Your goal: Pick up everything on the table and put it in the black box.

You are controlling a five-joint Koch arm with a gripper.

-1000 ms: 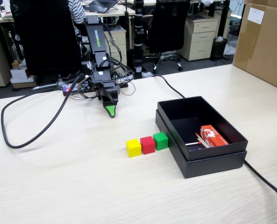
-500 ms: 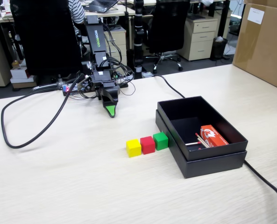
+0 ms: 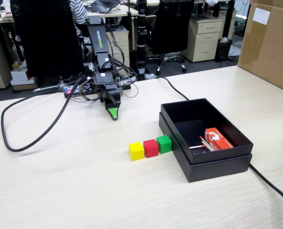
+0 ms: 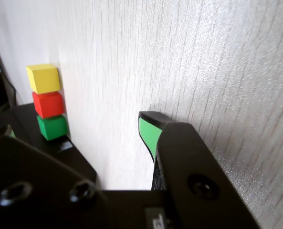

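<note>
Box (image 3: 217, 164) black, holding red-and-white carton (image 3: 218, 139) and thin sticks (image 3: 204, 144), yellow (image 3: 136, 150), red (image 3: 151, 148), green (image 3: 164, 143) cubes in a touching row beside it, gripper (image 3: 113, 114) state indeterminate.

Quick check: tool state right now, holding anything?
Tool: empty, resting near the table; only one green-padded tip shows, so open or closed cannot be told.

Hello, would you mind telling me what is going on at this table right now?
A small robot arm rests at the back of the table, its pincer low near the wood and holding nothing. The yellow cube, red cube and green cube sit in a touching row beside the black box, none inside it yet.
</note>
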